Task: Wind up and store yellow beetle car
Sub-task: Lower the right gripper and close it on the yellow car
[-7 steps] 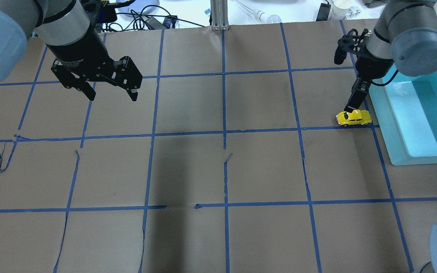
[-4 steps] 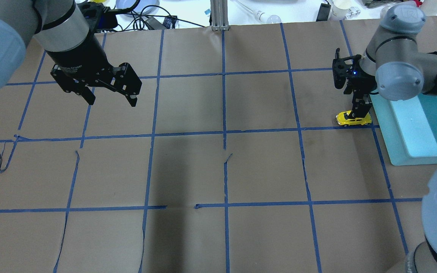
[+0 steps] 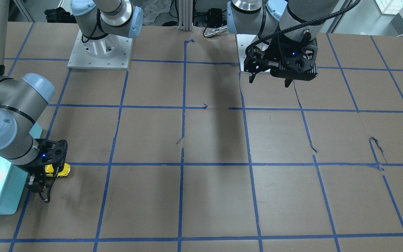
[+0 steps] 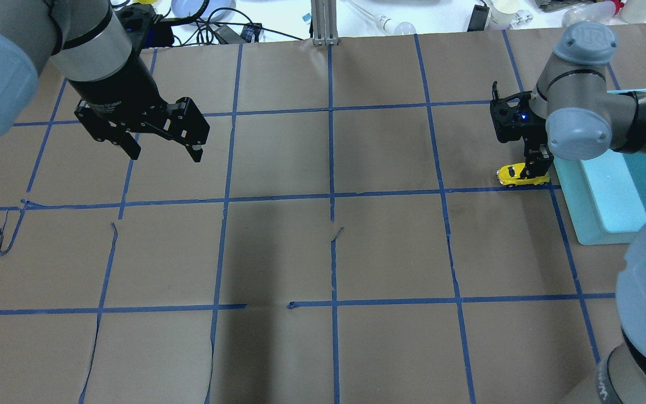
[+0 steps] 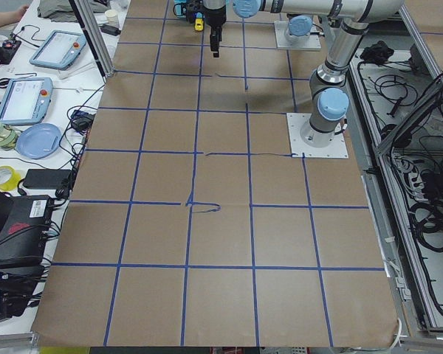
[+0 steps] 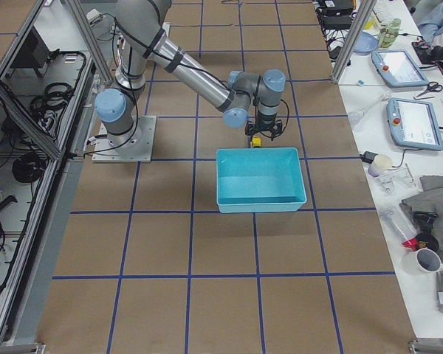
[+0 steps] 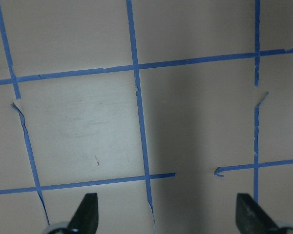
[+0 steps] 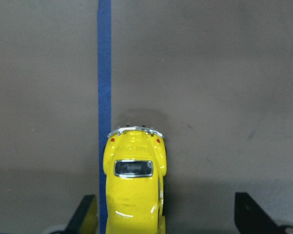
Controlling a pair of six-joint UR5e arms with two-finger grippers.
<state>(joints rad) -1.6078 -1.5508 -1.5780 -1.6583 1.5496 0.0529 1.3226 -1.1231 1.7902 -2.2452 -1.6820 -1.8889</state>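
The yellow beetle car (image 8: 135, 183), beside the teal bin (image 4: 581, 207), is straddled by the spread-open right gripper (image 4: 538, 166), seemingly for grasping; the left gripper (image 4: 166, 152) is parked open, clear.

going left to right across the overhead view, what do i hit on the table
left gripper → yellow beetle car → teal bin. The right gripper overlaps the car, so it is left out of the order.

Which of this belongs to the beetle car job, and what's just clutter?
Job: yellow beetle car; right tool, open around it; teal bin, likely the storage.
Lying about: blue plate; tape roll; tablets; mug. Left tool hovers open, far off.
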